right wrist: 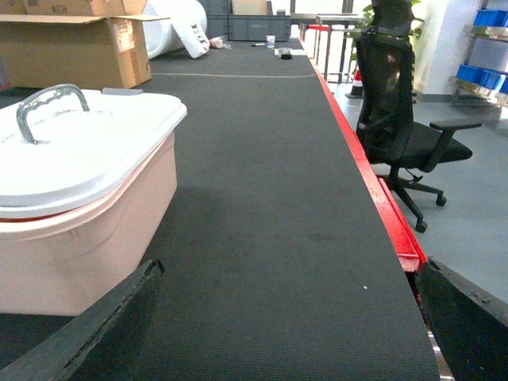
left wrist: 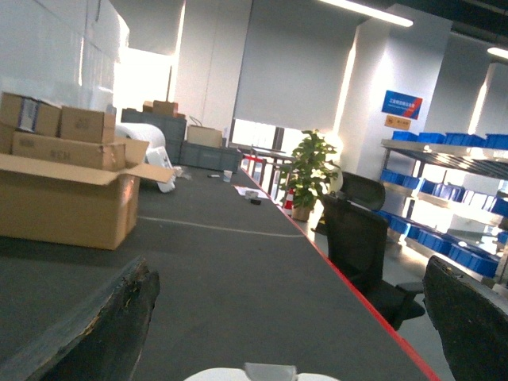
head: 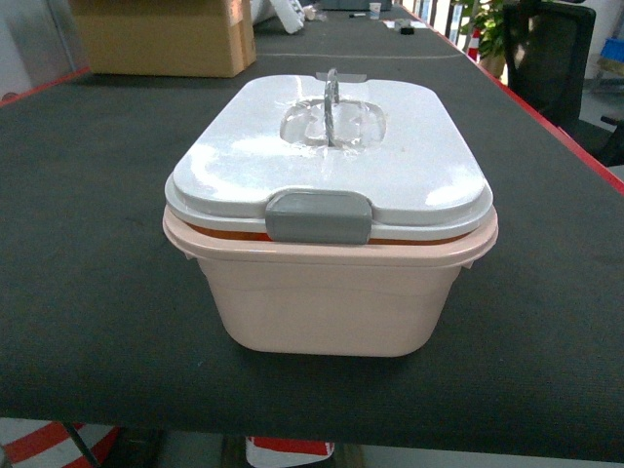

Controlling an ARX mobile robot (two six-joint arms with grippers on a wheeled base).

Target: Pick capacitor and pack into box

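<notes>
Both grippers are showing wide-spread dark fingers [right wrist: 87, 325] only in the wrist views, holding nothing. Right wrist view is catching the pink box [right wrist: 79, 238] at left; head view centers its closed white lid [head: 331, 156]. No capacitor is showing.

A warehouse or light-industrial packing floor, by the look of it; a long table [left wrist: 238, 270] with a dark mat and a red edge runs far down the room; open cardboard boxes [left wrist: 67, 186] stand stacked on it at the left, with grey crates [left wrist: 208, 155] and a roll of white packing foam [left wrist: 143, 147] beyond them; metal shelves [left wrist: 444, 190] along the right wall hold rows of blue bins [left wrist: 468, 141]; a blue sign [left wrist: 402, 104] hangs on a white pillar; black office chairs [right wrist: 397, 111] stand in the aisle on a grey floor; a potted plant [left wrist: 305, 171] sits near the tall windows; strip lights [left wrist: 365, 12] run across the high ceiling.
</notes>
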